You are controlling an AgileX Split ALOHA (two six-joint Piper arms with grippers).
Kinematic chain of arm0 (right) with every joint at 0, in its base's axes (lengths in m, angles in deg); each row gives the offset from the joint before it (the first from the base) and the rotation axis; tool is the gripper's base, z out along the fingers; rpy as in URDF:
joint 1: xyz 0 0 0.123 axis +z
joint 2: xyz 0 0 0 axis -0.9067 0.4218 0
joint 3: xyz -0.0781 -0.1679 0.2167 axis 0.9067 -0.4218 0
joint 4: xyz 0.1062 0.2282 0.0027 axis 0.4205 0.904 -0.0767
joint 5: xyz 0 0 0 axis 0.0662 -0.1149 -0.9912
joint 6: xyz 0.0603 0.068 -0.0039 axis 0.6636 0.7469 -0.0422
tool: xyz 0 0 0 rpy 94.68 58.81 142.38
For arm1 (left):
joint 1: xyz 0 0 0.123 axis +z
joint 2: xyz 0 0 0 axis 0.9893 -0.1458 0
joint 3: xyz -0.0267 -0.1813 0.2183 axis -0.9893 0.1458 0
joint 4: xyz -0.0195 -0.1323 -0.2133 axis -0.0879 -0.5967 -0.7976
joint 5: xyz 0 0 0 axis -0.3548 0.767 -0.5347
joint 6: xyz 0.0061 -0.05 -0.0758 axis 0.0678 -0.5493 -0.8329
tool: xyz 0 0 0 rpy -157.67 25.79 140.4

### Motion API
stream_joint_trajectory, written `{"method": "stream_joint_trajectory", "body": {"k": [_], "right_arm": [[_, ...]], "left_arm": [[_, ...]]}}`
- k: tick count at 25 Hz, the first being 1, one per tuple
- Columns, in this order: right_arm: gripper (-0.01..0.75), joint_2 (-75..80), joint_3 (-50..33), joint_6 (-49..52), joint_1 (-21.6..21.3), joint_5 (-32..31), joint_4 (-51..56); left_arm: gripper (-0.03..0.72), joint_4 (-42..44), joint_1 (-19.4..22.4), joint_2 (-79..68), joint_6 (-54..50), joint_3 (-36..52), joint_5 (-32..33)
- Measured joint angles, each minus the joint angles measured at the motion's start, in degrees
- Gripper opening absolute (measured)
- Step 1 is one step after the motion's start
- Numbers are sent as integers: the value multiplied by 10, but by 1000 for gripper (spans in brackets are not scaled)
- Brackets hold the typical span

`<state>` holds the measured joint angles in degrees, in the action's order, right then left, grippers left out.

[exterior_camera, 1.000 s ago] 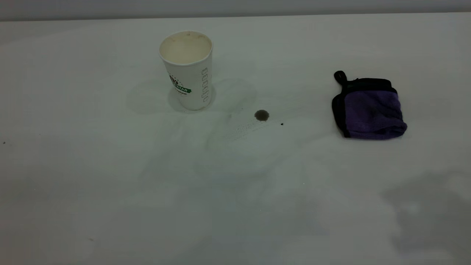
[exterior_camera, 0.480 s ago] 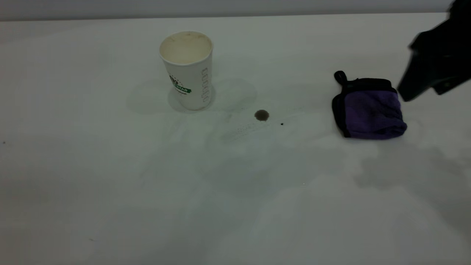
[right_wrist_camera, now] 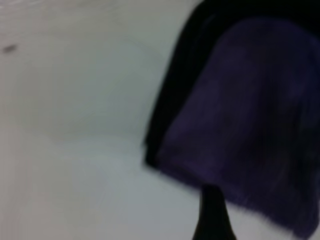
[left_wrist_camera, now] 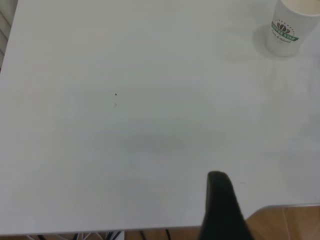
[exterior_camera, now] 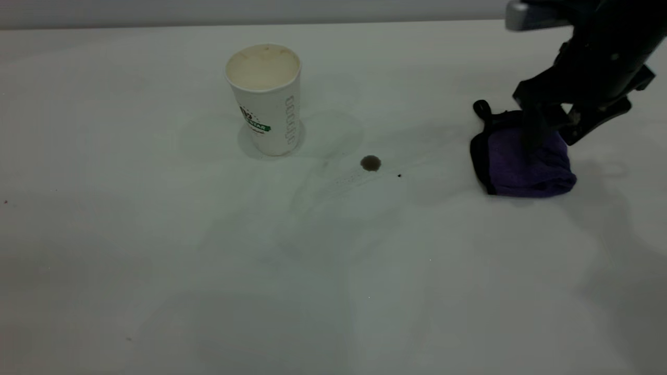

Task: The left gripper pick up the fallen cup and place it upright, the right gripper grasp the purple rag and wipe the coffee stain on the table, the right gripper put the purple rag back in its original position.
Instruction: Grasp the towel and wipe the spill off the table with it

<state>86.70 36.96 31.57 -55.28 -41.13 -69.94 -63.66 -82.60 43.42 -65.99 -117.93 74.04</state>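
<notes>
Purple rag, right of frame on the table: we judge it soft, light, compressible; pinch its thick folded middle. Right gripper poised over it, fingers apart. Cup upright, upper left.

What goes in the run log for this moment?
cup: upright | coffee stain: unwiped | right tool: open, over purple rag, no grasp yet | left tool: parked away
</notes>
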Motion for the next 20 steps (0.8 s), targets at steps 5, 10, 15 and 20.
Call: {"method": "stream_joint_trajectory", "body": {"k": [5, 10, 15, 20], "right_arm": [[580, 68, 77, 53, 0, -19, -67], [576, 116, 126, 60, 0, -30, -81], [360, 126, 136, 62, 4, -32, -84], [78, 129, 137, 41, 30, -22, -75]], "left_arm": [[515, 0, 0, 0, 0, 0, 0], [515, 0, 0, 0, 0, 0, 0], [515, 0, 0, 0, 0, 0, 0], [515, 0, 0, 0, 0, 0, 0]]}}
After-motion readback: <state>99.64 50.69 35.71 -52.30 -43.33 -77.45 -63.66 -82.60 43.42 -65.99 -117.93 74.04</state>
